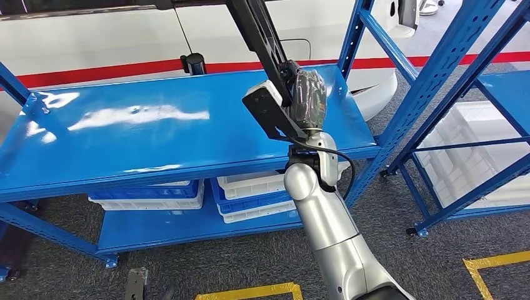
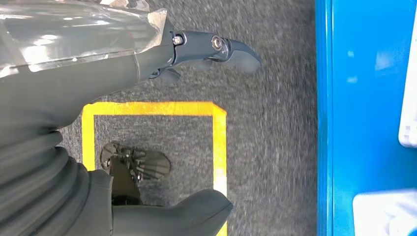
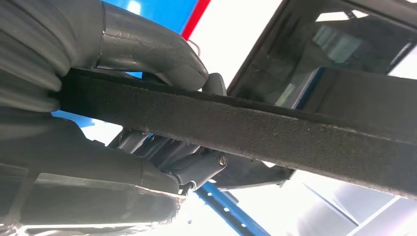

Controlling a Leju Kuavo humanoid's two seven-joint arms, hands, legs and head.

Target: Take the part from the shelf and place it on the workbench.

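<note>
The part (image 1: pixel 265 59) is a long black flat bar, slanting up and away over the right end of the blue shelf's top board (image 1: pixel 156 125). My right hand (image 1: pixel 307 103), wrapped in clear plastic, grips the bar near its lower end, a little above the board. In the right wrist view the thumb (image 3: pixel 152 49) and fingers (image 3: pixel 196 164) clamp the bar's black edge (image 3: pixel 275 130). My left hand (image 2: pixel 123 69) hangs over the grey floor; its fingers (image 2: pixel 221 49) and thumb (image 2: pixel 196 211) are apart with nothing between them.
White and blue bins (image 1: pixel 250 190) sit on the shelf's lower level. A second blue rack (image 1: pixel 462 75) with a large white bin (image 1: pixel 475 150) stands to the right. Yellow floor lines (image 1: pixel 256 292) mark the grey carpet. A white car stands behind, with a red barrier belt in front of it.
</note>
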